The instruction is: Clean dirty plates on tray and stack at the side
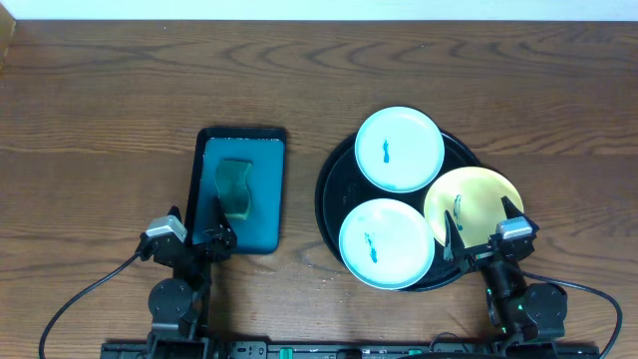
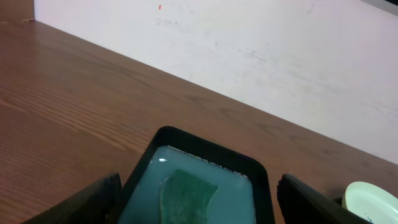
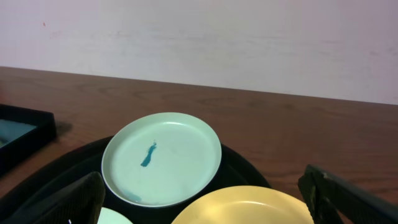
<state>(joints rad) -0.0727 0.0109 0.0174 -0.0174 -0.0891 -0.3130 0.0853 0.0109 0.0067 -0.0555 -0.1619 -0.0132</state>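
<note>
Three dirty plates sit on the tray (image 1: pixel 329 189), the black round one, right of centre on the wooden surface (image 1: pixel 100 120).
- Far mint plate (image 1: pixel 400 150): toward the wall, lying flat, with a blue smear (image 1: pixel 386 153) near its middle.
- Near mint plate (image 1: pixel 386 243): toward the arms, also smeared blue, its near edge out over the tray rim.
- Yellow plate (image 1: pixel 472 202): right side, with a small blue mark, its right edge overhanging the rim.
- The three are crowded edge to edge. Cannot tell whether any rim rides on another.

Right gripper (image 3: pixel 202 174):
- Raised at the near-right edge of the tray, pointing toward the wall.
- Its fingers (image 3: pixel 74 202) are spread wide and hold nothing.
- The yellow plate lies just ahead between them, with the far mint plate beyond.

Left gripper (image 2: pixel 199 179):
- Raised at the near end of the teal tray (image 1: pixel 203 189), well apart from the plates.
- Its fingers (image 2: pixel 93 202) are likewise spread wide and hold nothing.
- They straddle the tray's near end.

Surroundings:
- The teal tray is rectangular and black-rimmed, and stands left of the black tray with bare wood between them.
- A green sponge (image 1: pixel 235 187) lies inside it.
- The left wrist view shows a wet sheen around the sponge.
- Cables (image 1: pixel 90 289) trail from both grippers outward to the near edge.
- A pale wall (image 3: pixel 199 37) stands behind.
</note>
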